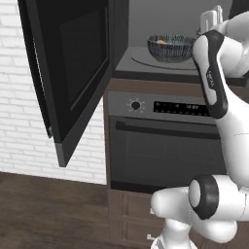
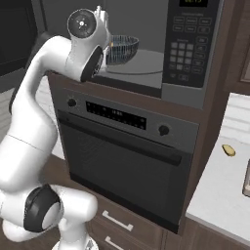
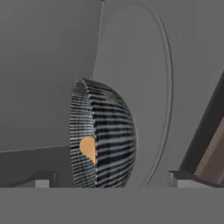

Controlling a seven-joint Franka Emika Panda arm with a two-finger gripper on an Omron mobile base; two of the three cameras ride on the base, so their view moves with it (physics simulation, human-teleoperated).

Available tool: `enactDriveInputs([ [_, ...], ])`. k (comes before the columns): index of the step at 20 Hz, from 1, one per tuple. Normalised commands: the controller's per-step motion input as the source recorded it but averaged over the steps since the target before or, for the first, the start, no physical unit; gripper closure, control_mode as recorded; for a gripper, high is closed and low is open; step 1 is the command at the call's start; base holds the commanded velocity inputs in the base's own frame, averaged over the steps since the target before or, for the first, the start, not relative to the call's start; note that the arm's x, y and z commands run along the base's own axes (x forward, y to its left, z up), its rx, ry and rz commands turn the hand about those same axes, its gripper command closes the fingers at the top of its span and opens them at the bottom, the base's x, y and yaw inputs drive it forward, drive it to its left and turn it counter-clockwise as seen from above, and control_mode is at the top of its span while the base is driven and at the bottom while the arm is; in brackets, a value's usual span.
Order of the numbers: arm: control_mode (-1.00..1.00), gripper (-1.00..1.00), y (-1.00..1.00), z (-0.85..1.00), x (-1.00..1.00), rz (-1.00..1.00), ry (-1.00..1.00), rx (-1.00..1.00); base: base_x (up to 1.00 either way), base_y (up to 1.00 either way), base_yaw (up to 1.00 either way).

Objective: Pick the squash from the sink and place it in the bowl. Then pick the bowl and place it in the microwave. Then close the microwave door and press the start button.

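The dark patterned bowl (image 1: 170, 47) (image 2: 122, 49) stands on the glass turntable (image 1: 146, 58) inside the microwave (image 2: 191, 46). The tan-orange squash (image 3: 87, 148) (image 1: 162, 42) lies in it. In the hand view the bowl (image 3: 105, 140) sits just ahead of my gripper (image 3: 113, 180), which is open, its fingertips (image 3: 43, 178) far apart and holding nothing. The hand view is rolled, so the bowl looks tipped sideways. The microwave door (image 1: 73, 68) hangs wide open to the left. The sink is out of view.
Below the microwave is the oven (image 2: 122, 146) with knobs and a bar handle. A pale counter (image 2: 222, 190) at the right holds a small yellow item (image 2: 228, 150). White brick wall (image 1: 19, 121) lies beyond the open door.
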Motion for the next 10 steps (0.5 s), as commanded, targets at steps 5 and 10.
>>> enactDriveInputs([
  [5,-1.0,-1.0,0.18,0.4,-1.0,0.06,-0.12,0.03,0.0,0.0,0.0],
  [10,-1.0,-1.0,0.18,0.22,-1.0,0.0,-0.19,0.0,0.0,0.0,0.0],
])
